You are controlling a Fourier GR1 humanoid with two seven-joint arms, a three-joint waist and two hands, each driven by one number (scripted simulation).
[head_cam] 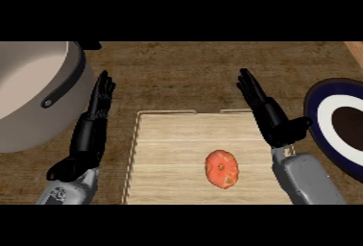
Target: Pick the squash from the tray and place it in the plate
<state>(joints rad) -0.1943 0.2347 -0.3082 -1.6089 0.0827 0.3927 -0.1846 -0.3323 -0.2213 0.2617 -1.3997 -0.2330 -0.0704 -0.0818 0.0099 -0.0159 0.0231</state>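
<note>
On the wooden tray (170, 144) near the middle of the brown counter (184, 72), the orange squash (222, 168) is lying flat on the slats, toward the tray's near right part. Its long axis is running near to far, tilting only slightly, with one rounded end pointing toward the far edge and the other toward the near edge. Nothing is touching it.

The right robot hand (273, 120) is hovering over the tray's right rim, fingers straight and held together, pointing far and a little left, with the thumb sticking out to the right; it is holding nothing. The left robot hand (96, 117) is standing just left of the tray, fingers likewise straight and pointing far, also holding nothing.

A dark blue and white plate (322, 120) with a dark centre is sitting at the right edge, beside the right robot hand. A large grey pot (35, 96) with a dark handle is filling the far left corner.
</note>
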